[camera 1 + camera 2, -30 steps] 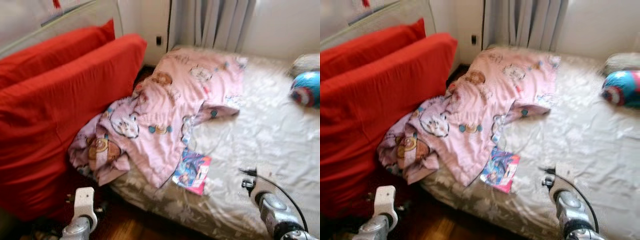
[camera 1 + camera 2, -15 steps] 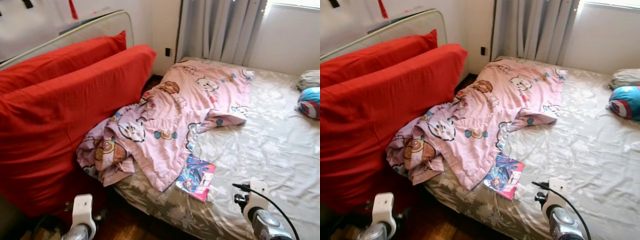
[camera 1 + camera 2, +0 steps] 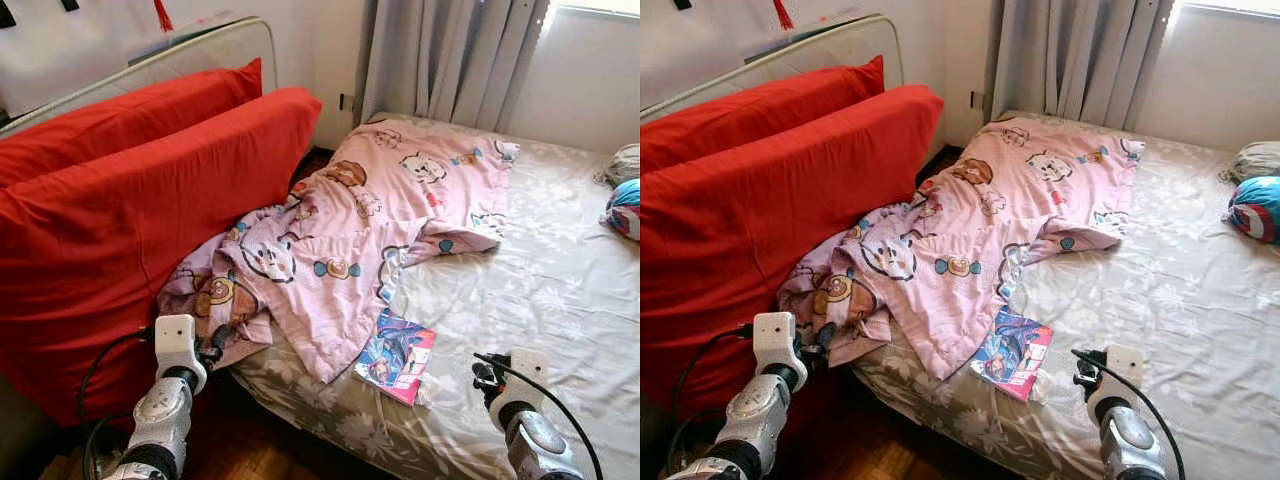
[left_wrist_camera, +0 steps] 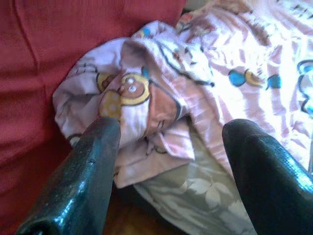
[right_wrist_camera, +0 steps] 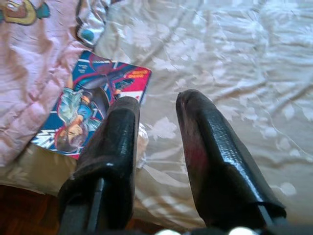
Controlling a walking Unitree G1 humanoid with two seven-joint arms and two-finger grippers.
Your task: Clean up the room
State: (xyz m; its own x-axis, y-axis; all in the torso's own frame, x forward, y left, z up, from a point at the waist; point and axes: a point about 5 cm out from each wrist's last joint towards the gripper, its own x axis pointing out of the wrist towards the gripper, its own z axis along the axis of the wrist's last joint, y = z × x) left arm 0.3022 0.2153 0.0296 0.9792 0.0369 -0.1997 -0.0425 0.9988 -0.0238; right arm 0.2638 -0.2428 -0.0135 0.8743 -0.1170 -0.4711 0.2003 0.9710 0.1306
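A pink cartoon-print blanket [image 3: 370,230] lies crumpled across the left half of the bed [image 3: 560,300], and its bunched corner [image 4: 146,93] hangs over the near edge. My left gripper [image 4: 171,132] is open, raised just short of that hanging corner with nothing between its fingers. A colourful comic book [image 3: 397,355] lies on the grey floral sheet by the blanket's lower edge. My right gripper [image 5: 159,103] hovers open over the sheet, just right of the comic book [image 5: 93,110], holding nothing.
Two big red cushions [image 3: 130,210] lean against a metal bed frame on the left, touching the blanket. A blue and red round toy [image 3: 625,205] lies at the far right of the bed. Grey curtains [image 3: 450,60] hang behind. Dark wooden floor [image 3: 260,450] runs below the bed's edge.
The head view has tilted and sharpened. My left arm has risen from the floor side up to the blanket's hanging corner. The right arm has barely moved.
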